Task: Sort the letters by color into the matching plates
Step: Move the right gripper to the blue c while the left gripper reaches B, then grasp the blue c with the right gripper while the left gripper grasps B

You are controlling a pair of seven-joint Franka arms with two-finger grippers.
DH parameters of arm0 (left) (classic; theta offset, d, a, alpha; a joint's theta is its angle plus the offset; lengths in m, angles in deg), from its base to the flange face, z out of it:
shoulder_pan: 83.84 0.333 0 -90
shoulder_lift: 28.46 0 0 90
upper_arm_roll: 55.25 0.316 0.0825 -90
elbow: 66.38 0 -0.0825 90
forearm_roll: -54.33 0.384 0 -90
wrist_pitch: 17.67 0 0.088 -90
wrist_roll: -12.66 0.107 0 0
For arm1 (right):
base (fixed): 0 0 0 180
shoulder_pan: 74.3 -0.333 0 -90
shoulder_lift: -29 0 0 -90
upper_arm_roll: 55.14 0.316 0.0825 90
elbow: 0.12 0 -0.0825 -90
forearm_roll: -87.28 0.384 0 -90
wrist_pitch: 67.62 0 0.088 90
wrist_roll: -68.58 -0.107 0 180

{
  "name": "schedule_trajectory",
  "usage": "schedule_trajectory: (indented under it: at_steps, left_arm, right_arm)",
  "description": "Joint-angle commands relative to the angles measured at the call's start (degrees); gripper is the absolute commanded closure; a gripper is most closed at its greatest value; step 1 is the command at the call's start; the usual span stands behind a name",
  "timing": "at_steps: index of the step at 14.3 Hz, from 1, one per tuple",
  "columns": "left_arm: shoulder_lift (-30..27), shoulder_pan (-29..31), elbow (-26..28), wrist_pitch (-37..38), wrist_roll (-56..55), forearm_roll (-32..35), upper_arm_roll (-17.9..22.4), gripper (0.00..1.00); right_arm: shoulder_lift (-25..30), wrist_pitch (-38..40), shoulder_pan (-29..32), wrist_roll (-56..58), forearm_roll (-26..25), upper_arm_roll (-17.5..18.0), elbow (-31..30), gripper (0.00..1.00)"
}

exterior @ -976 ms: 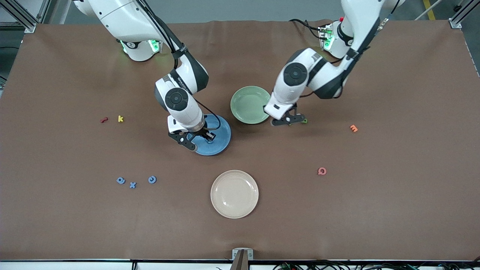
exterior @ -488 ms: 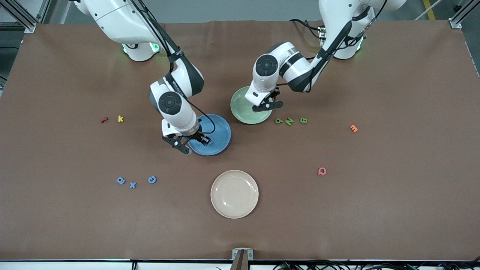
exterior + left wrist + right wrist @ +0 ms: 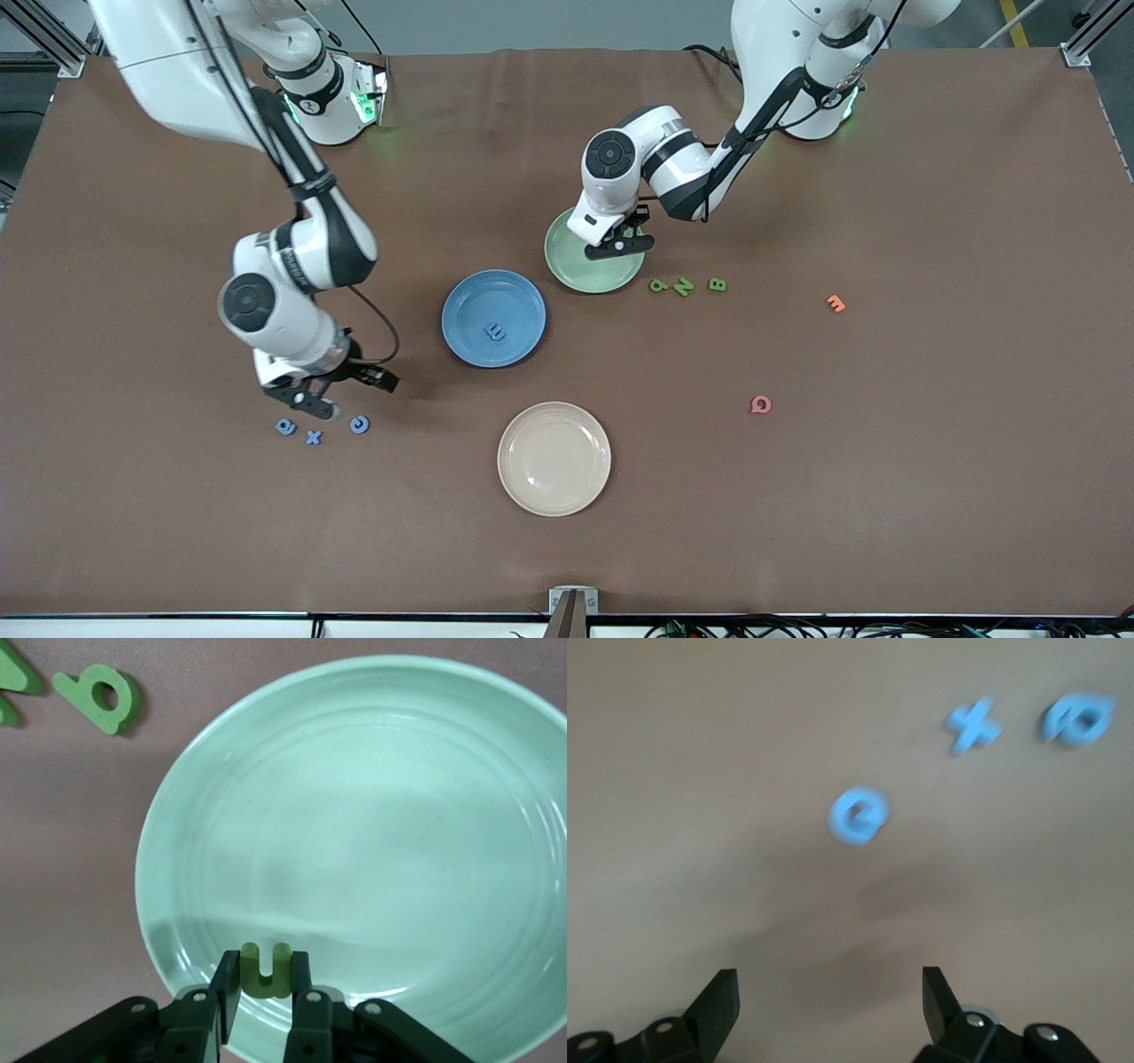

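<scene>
Brown table [image 3: 886, 496], bearing blue plate [image 3: 469, 306], green plate [image 3: 567, 266], cream plate [image 3: 555, 458] (nearest the front camera), plus scattered blue letters [image 3: 314, 436] and green letters [image 3: 684, 286].

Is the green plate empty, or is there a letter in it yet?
Empty. The green plate is bare; the left hand holds a green letter above its rim.

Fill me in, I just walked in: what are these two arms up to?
They are sorting toy letters by color. The left gripper holds a green letter over the green plate. The right gripper, open and empty, hangs over three blue letters on the table. One blue letter lies in the blue plate; three green letters sit beside the green plate.
</scene>
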Motion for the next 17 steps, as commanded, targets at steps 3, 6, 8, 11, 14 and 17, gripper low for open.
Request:
schedule_trajectory:
  at_steps: [3, 6, 8, 11, 14, 17]
  left_arm:
    - [-0.74, 0.72, -0.83, -0.46, -0.93, 1.37, 0.19, 0.09]
    - [-3.11, 3.88, -0.31, 0.41, 0.29, 1.46, 0.10, 0.06]
    - [-4.87, 6.52, -0.13, 0.50, 3.53, 1.46, 0.01, 0.06]
    - [-7.60, 11.61, 0.83, 0.77, 9.43, 1.46, -0.17, 0.06]
    - [-9.53, 15.65, 3.55, 0.59, 14.52, 1.46, -0.17, 0.06]
    - [-10.32, 17.77, 6.36, 0.15, 18.13, 1.55, -0.08, 0.06]
  right_arm:
    - [-3.02, 1.07, 6.50, 11.05, -4.15, 0.42, 3.11, 0.04]
    - [-6.27, 1.07, 9.14, 12.21, -10.21, 0.42, 6.10, 0.05]
    - [-8.03, 0.98, 10.38, 12.38, -11.81, 0.42, 7.77, 0.05]
    - [-10.05, 0.90, 11.52, 14.84, -11.81, 0.42, 9.97, 0.05]
    - [-11.37, 0.89, 12.31, 16.77, -11.81, 0.42, 11.38, 0.06]
    - [-13.04, 0.72, 12.31, 16.86, -11.90, 0.42, 13.05, 0.08]
